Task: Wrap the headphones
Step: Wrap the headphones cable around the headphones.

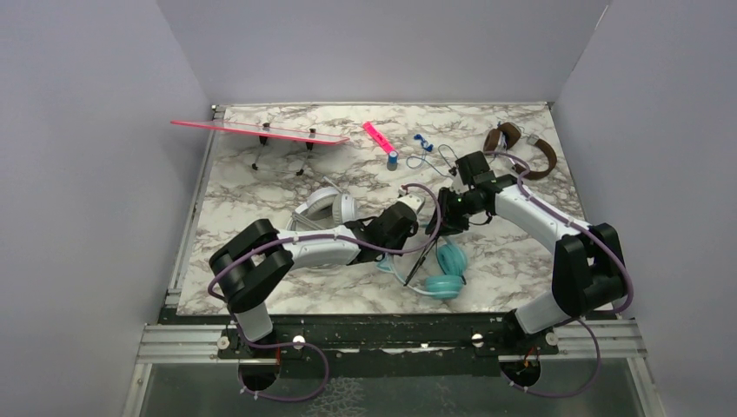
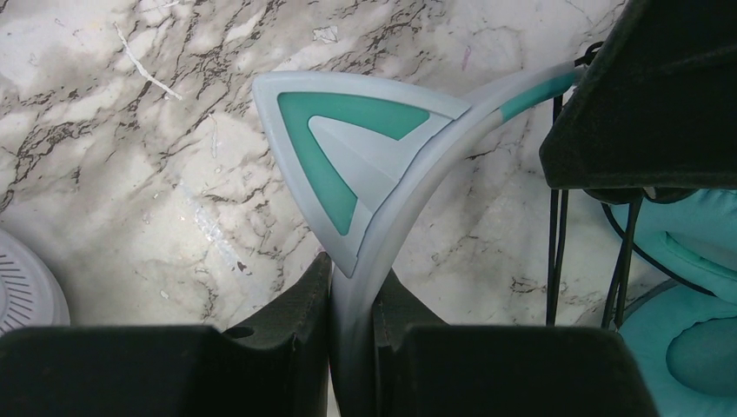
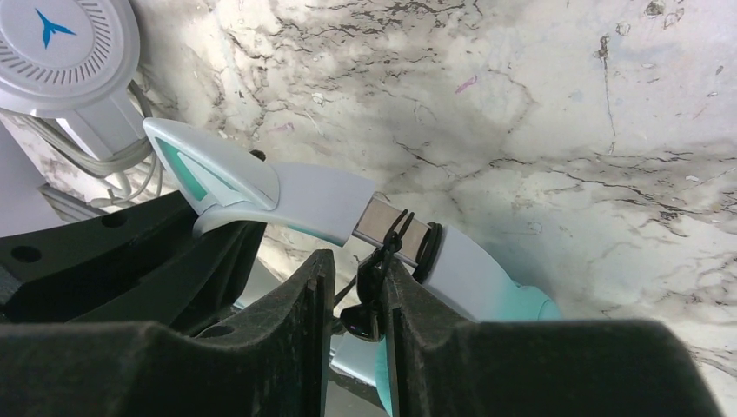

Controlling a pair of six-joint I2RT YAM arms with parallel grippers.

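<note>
Across the marble-patterned table (image 1: 243,187), closed in by grey walls (image 1: 365,43) on three sides, both my arms reach toward the middle. My left gripper (image 2: 352,278) is clamped on the headband of the teal headphones (image 1: 450,259), right beside a cat ear (image 2: 348,148). My right gripper (image 3: 358,269), bent in from the right, has its fingers slightly apart with the black cord (image 3: 374,265) between them. The teal cups lie just near of both grippers. White-grey headphones (image 1: 326,204) lie to the left, brown headphones (image 1: 521,143) at the far right.
</note>
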